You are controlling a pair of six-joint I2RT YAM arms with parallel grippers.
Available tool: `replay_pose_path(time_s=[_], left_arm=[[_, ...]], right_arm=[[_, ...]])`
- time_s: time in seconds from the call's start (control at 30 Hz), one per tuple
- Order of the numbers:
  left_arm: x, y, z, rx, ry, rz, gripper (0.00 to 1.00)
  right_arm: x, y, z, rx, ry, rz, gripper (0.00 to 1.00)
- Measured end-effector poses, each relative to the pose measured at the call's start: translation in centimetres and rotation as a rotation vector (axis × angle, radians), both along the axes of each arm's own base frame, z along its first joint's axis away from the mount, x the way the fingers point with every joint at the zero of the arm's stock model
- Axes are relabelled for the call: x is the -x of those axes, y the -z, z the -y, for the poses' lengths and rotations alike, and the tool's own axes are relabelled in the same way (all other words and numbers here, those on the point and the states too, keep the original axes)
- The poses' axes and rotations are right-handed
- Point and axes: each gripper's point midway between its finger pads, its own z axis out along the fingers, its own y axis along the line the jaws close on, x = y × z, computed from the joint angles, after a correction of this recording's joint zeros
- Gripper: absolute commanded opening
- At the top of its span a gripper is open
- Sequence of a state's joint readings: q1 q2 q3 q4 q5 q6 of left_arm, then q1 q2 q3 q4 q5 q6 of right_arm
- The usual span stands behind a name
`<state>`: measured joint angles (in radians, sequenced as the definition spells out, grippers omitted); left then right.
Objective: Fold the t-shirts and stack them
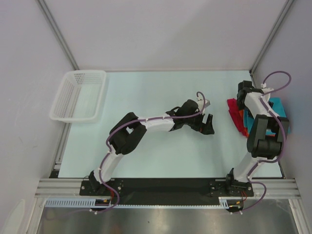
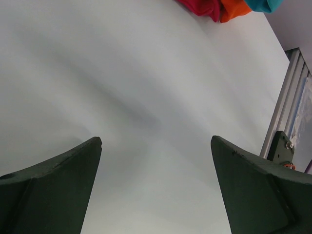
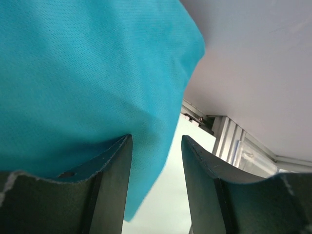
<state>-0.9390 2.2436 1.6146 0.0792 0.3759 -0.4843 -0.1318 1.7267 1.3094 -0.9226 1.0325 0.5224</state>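
Observation:
The three t-shirts lie piled at the table's right edge: the magenta-red one leftmost, the orange one beside it, the teal-blue one on the right. The right arm partly covers them. My right gripper hangs over the pile. In the right wrist view its jaws stand apart, with the teal-blue shirt's edge draped against the left finger. My left gripper is open and empty over bare table mid-right. The red, orange and teal shirts show far ahead of it.
A white plastic mesh basket stands at the table's far left edge. Aluminium frame posts mark the back right corner and white walls enclose the table. The rail runs along the near edge.

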Motion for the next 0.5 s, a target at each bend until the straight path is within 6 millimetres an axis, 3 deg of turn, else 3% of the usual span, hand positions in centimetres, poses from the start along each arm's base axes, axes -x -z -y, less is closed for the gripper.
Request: replay_pose_path(time_s=[0.27, 0.5], left_arm=[[0.4, 1.5, -0.9, -0.047, 0.002, -0.013, 0.99], [0.4, 1.9, -1.2, -0.068, 0.000, -0.009, 1.00]], right_arm=[[-1.2, 4.7, 0.7, -0.032, 0.004, -0.084, 0.48], [-2.6, 5.2, 1.0, -0.030, -0.011, -0.116, 0.46]])
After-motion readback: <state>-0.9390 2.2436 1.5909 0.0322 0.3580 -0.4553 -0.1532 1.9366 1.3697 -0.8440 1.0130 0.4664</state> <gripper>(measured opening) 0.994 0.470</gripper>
